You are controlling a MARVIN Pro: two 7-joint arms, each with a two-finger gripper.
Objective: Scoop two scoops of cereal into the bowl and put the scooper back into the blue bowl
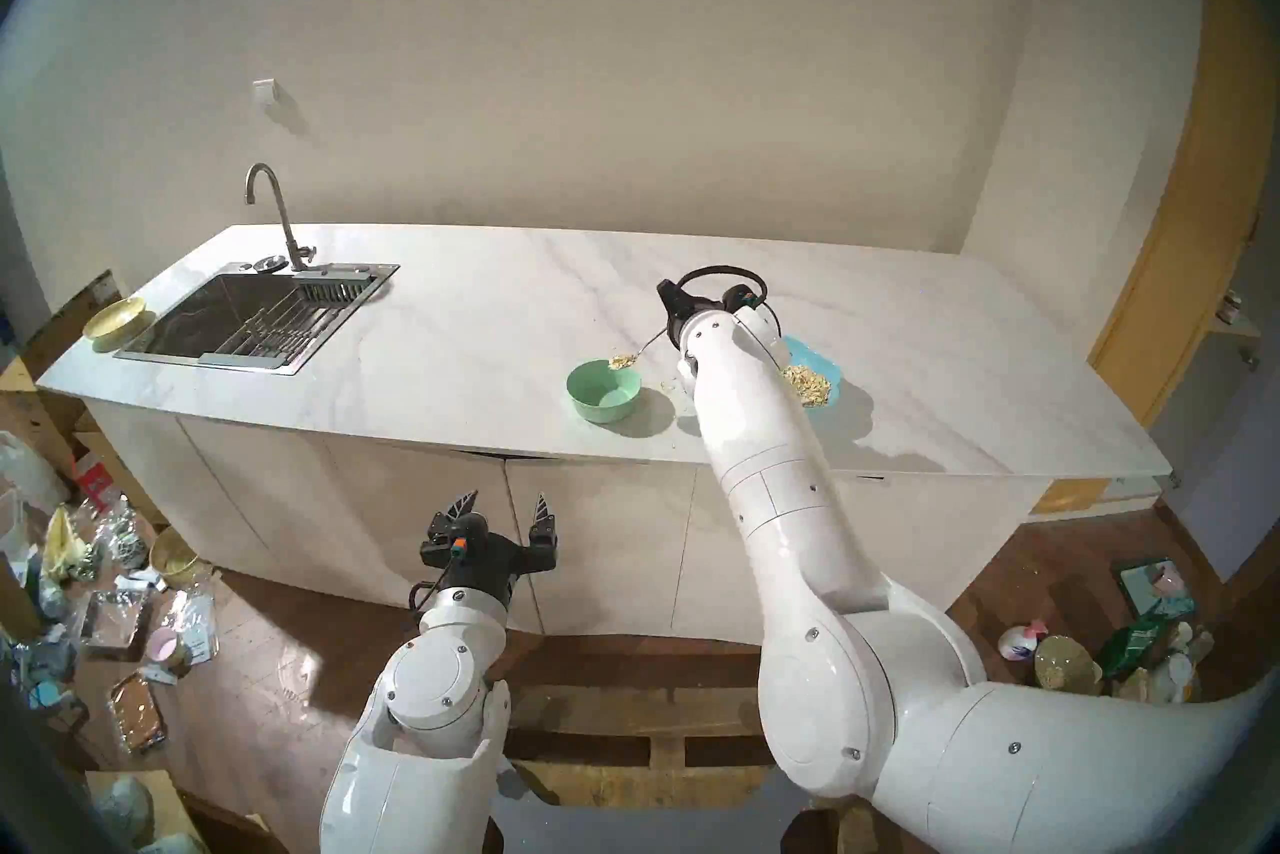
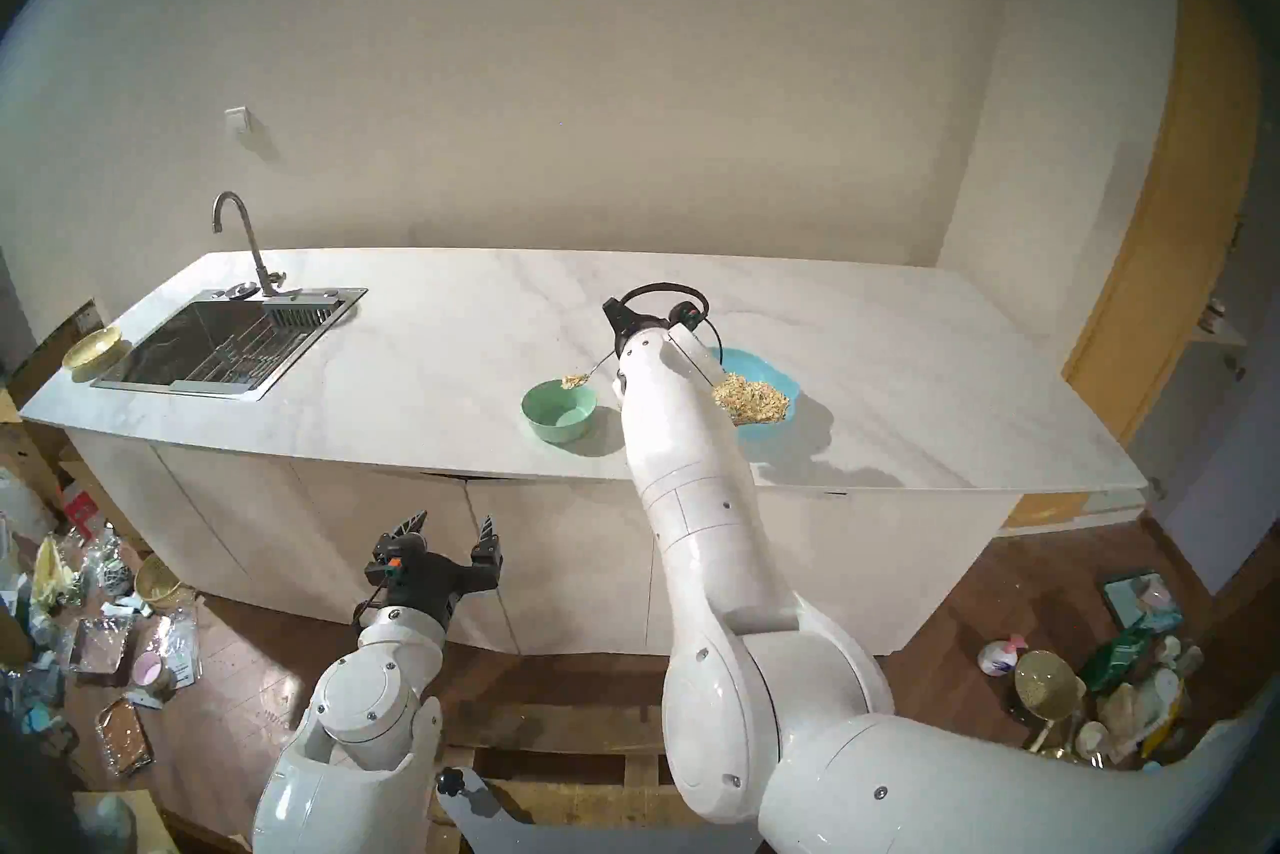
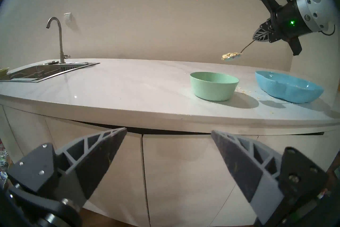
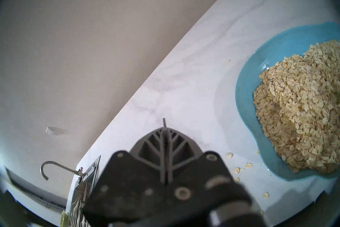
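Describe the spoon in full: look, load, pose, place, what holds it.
The spoon is slim, shiny silver metal, with a long thin handle and a small oval head. The head carries a heap of pale flakes. It hangs in the air above the mint-green bowl's right rim, roughly level, touching no dish. Its handle slants up into the right gripper, which is shut on it.
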